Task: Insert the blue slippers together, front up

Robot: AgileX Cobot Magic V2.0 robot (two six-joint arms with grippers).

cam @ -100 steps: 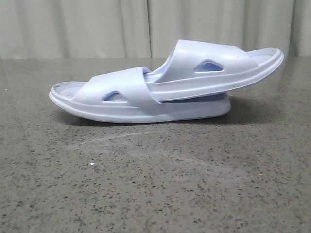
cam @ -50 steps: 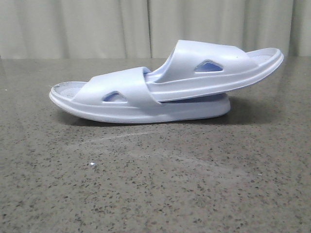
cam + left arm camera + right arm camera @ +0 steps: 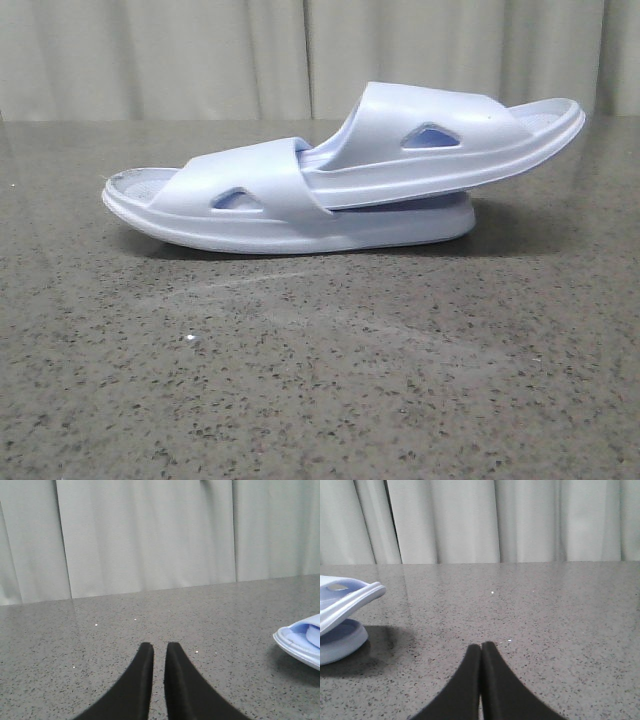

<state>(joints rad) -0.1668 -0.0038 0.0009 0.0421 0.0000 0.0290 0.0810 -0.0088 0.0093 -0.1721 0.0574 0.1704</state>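
- Front view: the blue slippers (image 3: 340,180) are lying nested on the grey speckled worktop (image 3: 320,380), their long axis running side to side across my view. The lower slipper (image 3: 250,215) is sitting sole-down, and the upper slipper (image 3: 450,140) is pushing its front under the lower one's strap, its far end tilting up toward my right. I judge the insertion to be essentially made. Neither of my arms is showing here. Bare worktop is lying all around the pair, and a pale curtain (image 3: 200,60) is hanging behind.
- Left wrist view: my left gripper (image 3: 159,652) is hovering over bare worktop, its fingers nearly together with only a thin slit between them, holding nothing. One rounded end of the lower slipper (image 3: 300,642) is showing at the edge of the picture, well apart from my fingertips, so the pair is lying off toward my right.
- Right wrist view: my right gripper (image 3: 481,652) is pressed shut and empty, also over open worktop. The raised end of the upper slipper (image 3: 350,602) and the rounded end of the lower one beneath it (image 3: 340,642) are lying well off toward my left.
- Judging from both wrists, the pair is lying between my arms with neither clearly nearer; each would be approaching along the slippers' long axis, with free room on either side.
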